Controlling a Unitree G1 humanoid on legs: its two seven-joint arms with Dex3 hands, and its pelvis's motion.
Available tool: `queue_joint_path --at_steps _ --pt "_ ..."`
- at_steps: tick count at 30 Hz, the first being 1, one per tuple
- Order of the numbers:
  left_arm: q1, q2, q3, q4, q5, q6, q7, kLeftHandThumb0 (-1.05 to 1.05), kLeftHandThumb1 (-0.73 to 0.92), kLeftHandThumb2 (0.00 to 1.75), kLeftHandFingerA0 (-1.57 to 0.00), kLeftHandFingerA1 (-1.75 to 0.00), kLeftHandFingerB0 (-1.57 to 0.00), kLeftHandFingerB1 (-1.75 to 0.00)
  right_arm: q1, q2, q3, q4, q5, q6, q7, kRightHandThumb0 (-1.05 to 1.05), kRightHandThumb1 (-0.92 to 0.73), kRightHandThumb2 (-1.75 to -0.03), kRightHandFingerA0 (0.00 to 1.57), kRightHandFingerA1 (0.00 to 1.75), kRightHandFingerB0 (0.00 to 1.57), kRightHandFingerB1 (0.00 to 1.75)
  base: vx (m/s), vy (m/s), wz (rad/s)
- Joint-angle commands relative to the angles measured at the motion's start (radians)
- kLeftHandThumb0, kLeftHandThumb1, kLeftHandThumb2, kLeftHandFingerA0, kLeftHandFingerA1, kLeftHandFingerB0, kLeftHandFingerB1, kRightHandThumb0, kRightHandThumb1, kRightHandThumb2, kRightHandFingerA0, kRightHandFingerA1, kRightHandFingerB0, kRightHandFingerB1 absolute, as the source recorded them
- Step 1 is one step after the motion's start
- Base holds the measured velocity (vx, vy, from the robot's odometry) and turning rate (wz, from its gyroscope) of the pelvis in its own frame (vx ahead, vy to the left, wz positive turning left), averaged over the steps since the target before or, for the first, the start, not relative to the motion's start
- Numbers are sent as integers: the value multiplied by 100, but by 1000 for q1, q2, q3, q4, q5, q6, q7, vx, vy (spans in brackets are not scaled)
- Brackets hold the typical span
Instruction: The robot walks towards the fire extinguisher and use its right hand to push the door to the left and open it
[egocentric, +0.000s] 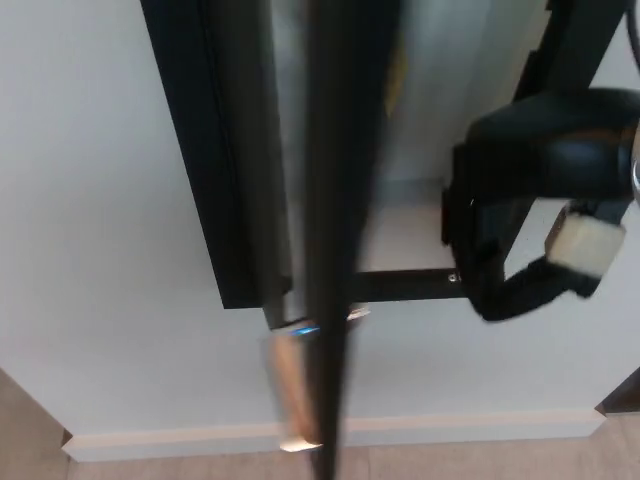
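- While the door (335, 240) stands swung out and seen nearly edge-on, the right hand (520, 210) sits just to its right, level with the cabinet's lower shelf; the robot would do well to keep any further push on the door's face, not its thin edge.
- The right hand holds nothing: its thick black fingers (480, 250) curl loosely downward with space between them and do not touch the door in this view.
- The left hand does not show at all.
- To finish well, the hand should probably follow the door leftward in a smooth arc and avoid hooking on the dark cabinet frame (400, 285) directly beside it.
- Blur along the door's lower edge suggests it is moving, so a gentle touch seems wiser than a hard shove.
- The cabinet (195, 150) behind and left of the hand is now open; its pale inside (430, 120) shows above the hand.
- No fire extinguisher can be made out inside; the visible part shows only a bit of something yellow beside the door's edge, and the rest is hidden by the door.
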Motion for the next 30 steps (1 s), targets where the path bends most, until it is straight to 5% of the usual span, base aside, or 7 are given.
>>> queue_joint_path --at_steps 1,9,13,18,23,29,30 --pt "-19 -1 -8 7 3 6 6 -57 50 55 -47 -58 -32 -38 12 118 84 -207 4 129 -6 -77 -63 -59 61 65 49 44 0 0 0" --pt "-21 -15 -25 -1 16 -3 17 -59 51 55 -48 -59 -33 -38 -2 232 198 -284 -36 227 -28 -76 -63 -59 66 73 49 45 0 0 0" --pt "-24 -10 -22 11 7 -1 3 -62 41 79 -45 -63 -23 -47 41 185 162 -304 -23 226 -24 -75 -65 -59 64 64 48 44 0 0 0" --pt "-32 -14 -10 25 -5 18 12 -51 49 55 -46 -57 -31 -37 182 41 56 -351 1 212 -11 -72 -63 -59 64 63 48 43 0 0 0" --pt "-17 -17 13 12 -32 17 -36 -56 40 78 -42 -65 -22 -48 618 -222 -250 -314 19 23 -52 -72 -52 -91 56 65 36 52 0 0 0" --pt "-14 -9 11 21 -20 2 -37 -52 51 55 -41 -61 -28 -38 1085 -266 -469 -66 -61 -204 -278 -68 -52 -91 56 66 34 50 0 0 0" --pt "-15 -9 12 22 -20 2 -38 -54 50 55 -40 -62 -29 -37 1165 -262 -466 31 -85 -249 -377 -65 -65 -59 61 58 43 38 0 0 0"
